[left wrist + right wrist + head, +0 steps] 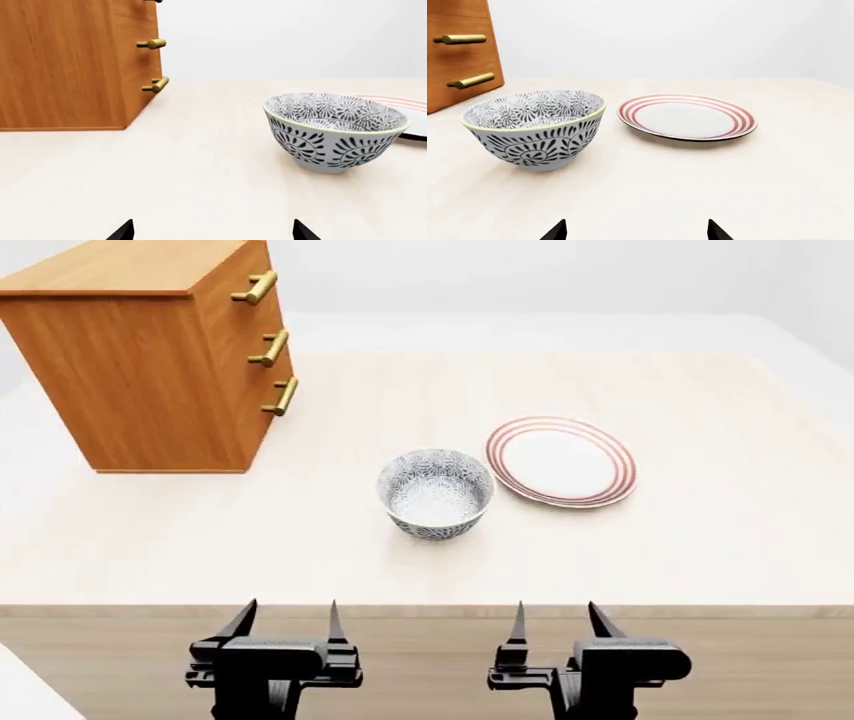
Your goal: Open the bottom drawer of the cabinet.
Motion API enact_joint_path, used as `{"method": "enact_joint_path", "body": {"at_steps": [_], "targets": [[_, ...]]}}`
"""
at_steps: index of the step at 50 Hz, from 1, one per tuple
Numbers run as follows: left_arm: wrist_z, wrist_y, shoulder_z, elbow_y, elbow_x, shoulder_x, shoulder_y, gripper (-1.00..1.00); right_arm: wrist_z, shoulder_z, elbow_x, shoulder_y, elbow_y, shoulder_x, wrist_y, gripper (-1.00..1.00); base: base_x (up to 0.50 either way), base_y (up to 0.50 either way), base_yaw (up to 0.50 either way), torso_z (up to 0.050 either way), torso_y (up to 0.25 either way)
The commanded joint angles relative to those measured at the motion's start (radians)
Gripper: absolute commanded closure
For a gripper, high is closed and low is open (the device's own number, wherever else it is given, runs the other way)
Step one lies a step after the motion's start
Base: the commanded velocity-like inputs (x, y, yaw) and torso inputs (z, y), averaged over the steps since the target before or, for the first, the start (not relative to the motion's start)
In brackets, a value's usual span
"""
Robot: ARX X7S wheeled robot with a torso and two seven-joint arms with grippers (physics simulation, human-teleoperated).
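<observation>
The orange-brown wooden cabinet (134,370) stands at the table's far left, its three drawer fronts facing right, all flush. The bottom drawer (267,425) is lowest, with a brass bar handle (280,397). That handle also shows in the left wrist view (155,85) and the right wrist view (471,80). My left gripper (287,625) is open and empty at the table's near edge, far from the cabinet. My right gripper (557,625) is open and empty beside it.
A black-and-white patterned bowl (434,493) stands mid-table, ahead of both grippers. A white plate with red rings (561,461) lies to its right. The light wooden table (694,540) ends at a front edge just ahead of the grippers.
</observation>
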State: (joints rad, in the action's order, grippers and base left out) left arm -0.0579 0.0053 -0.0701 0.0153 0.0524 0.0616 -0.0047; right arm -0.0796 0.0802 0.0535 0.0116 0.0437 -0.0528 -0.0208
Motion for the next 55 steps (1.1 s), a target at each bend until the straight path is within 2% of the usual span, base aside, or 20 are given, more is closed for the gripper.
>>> {"method": "enact_joint_path", "body": {"at_steps": [1,5,7,8,9,11,12,14,17,23,55], "targets": [[-0.022,-0.003,-0.02,0.005,0.014,0.015,-0.006,-1.0,-0.019,0.02,0.022,0.004,0.007,-0.018,-0.005,-1.0,0.0,0.0,0.0,0.0,0.0],[-0.022,-0.044,-0.027,-0.014,0.027,0.021,-0.008,-1.0,-0.032,0.028,0.015,0.003,-0.012,-0.026,0.017,-1.0,0.0,0.0,0.0,0.0,0.0],[-0.021,-0.144,-0.047,-0.043,0.014,0.034,-0.028,-1.0,-0.033,0.031,0.028,0.016,-0.056,-0.034,0.117,-1.0,0.0,0.0,0.0,0.0,0.0],[-0.013,-0.256,-0.043,-0.101,0.043,0.038,-0.044,-1.0,-0.039,0.033,0.027,0.026,-0.094,-0.038,0.169,-1.0,0.0,0.0,0.0,0.0,0.0],[-0.017,-0.363,-0.043,-0.197,0.05,0.05,-0.069,-1.0,-0.026,0.026,0.066,0.044,-0.207,-0.052,0.299,-1.0,0.0,0.0,0.0,0.0,0.0],[-0.026,-0.466,-0.055,-0.334,0.033,0.072,-0.109,-1.0,-0.046,0.014,0.08,0.081,-0.363,-0.068,0.448,-1.0,0.0,0.0,0.0,0.0,0.0],[-0.019,-0.6,-0.036,-0.463,0.068,0.082,-0.165,-1.0,-0.067,0.001,0.091,0.129,-0.508,-0.084,0.597,-1.0,0.0,0.0,0.0,0.0,0.0],[-0.024,-0.731,-0.001,-0.574,0.108,0.082,-0.234,-1.0,-0.086,-0.023,0.121,0.19,-0.67,-0.092,0.763,-1.0,0.0,0.0,0.0,0.0,0.0],[-0.035,-0.718,-0.005,-0.585,0.097,0.085,-0.247,-1.0,-0.101,0.021,0.075,0.189,-0.724,-0.123,0.756,-1.0,0.01,0.0,0.0,0.0,0.0],[-0.032,-0.627,-0.033,-0.497,0.086,0.08,-0.203,-1.0,-0.091,0.015,0.093,0.127,-0.638,-0.11,0.668,-1.0,0.5,0.0,0.0,0.0,0.0],[-0.062,-0.597,-0.051,-0.484,0.094,0.1,-0.208,-1.0,-0.104,0.019,0.117,0.134,-0.62,-0.129,0.648,-1.0,0.5,0.0,0.0,0.0,0.0]]}}
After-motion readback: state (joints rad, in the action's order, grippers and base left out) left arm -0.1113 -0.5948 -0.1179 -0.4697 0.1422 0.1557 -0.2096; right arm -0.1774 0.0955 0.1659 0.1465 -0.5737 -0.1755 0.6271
